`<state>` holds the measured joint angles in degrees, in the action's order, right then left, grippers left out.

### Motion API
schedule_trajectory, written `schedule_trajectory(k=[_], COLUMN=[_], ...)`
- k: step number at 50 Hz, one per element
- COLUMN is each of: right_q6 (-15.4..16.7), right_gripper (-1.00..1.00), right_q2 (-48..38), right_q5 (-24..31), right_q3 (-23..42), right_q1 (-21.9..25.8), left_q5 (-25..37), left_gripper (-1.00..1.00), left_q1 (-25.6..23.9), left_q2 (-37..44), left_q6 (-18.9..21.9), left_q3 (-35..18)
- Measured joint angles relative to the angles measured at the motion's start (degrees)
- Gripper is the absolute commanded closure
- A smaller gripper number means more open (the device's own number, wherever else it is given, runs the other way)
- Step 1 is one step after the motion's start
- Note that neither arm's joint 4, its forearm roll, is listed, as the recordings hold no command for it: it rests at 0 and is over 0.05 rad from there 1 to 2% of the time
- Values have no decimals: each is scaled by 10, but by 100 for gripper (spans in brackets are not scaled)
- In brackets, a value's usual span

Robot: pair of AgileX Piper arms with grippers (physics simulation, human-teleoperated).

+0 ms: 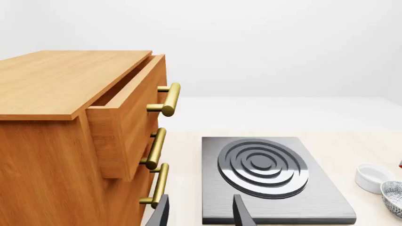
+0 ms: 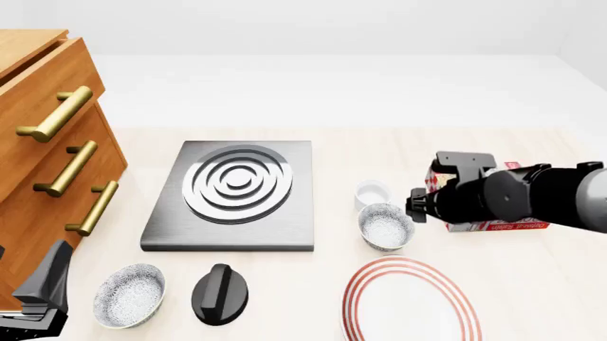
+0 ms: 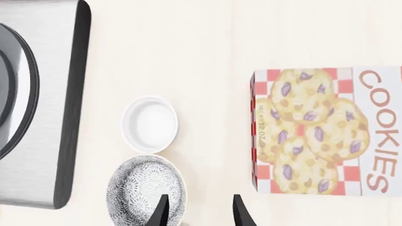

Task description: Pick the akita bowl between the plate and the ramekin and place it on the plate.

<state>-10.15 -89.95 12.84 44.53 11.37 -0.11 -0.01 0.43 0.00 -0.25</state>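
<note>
the right claw [image 3: 197, 209] hangs open beside the small speckled white akita bowl [image 2: 386, 226], which sits between the tiny plain white ramekin [image 2: 373, 192] and the red-ringed white plate [image 2: 410, 304]; the left claw [image 1: 201, 212] is open too.

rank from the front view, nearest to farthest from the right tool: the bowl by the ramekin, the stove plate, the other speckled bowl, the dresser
From the right tool:
1. Akita bowl, just left of it, between the ramekin and the plate.
2. Stove plate, mid-table, farther left.
3. Other speckled bowl, near edge, far left.
4. Dresser, at the left side.
</note>
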Motion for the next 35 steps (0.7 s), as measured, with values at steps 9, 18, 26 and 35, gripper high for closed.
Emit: schedule_trajectory(k=[9,18,26,35], right_q6=[1,2,3,0], right_gripper=[-100,-100,-100,-100], right_q2=[-26,-44,-57,-74], right_q5=[-21,-35,-46,-60], right_q3=[-10,-15,-17,-21], right_q1=[7,12,14,19], left_q5=[0,0,0,0], left_gripper=[-100,-100,-100,-100], left_q1=[0,0,0,0], left_q2=[0,0,0,0], left_q6=[0,0,0,0], left_q3=[0,0,0,0])
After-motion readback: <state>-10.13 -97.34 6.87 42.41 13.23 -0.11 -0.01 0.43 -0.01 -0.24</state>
